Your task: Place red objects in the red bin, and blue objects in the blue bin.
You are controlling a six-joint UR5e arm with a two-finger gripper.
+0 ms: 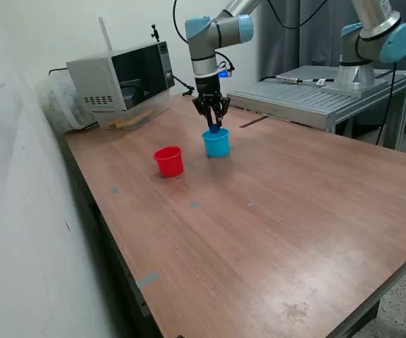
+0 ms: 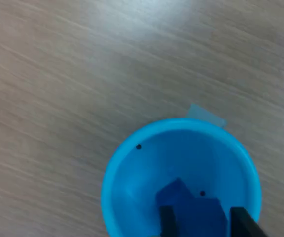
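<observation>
Step in hand, judged: dropping a blue cube into the blue cup. To do it well: keep cube centred over cup mouth, well inside rim, release low so no bounce-out, then open just enough and lift straight up without clipping the rim or tipping the cup.

Gripper directly above the blue cup, fingertips at or just inside its mouth. In wrist view, two dark fingers flanking a dark-blue block, jaws narrow and apparently clamped on it. A second dark-blue shape just behind it toward cup floor, maybe another cube already inside, maybe another face of the same one; cannot tell. Held cube sits roughly centred in the cup mouth, still inside rim.

Red cup just beside the blue cup, on the exterior view's left of it, upright, apart from it. Contents not visible. No loose cubes seen on table around the blue cup. Small pale tape scrap on table touching the blue cup's outer edge. Microwave behind the blue cup, well apart.
</observation>
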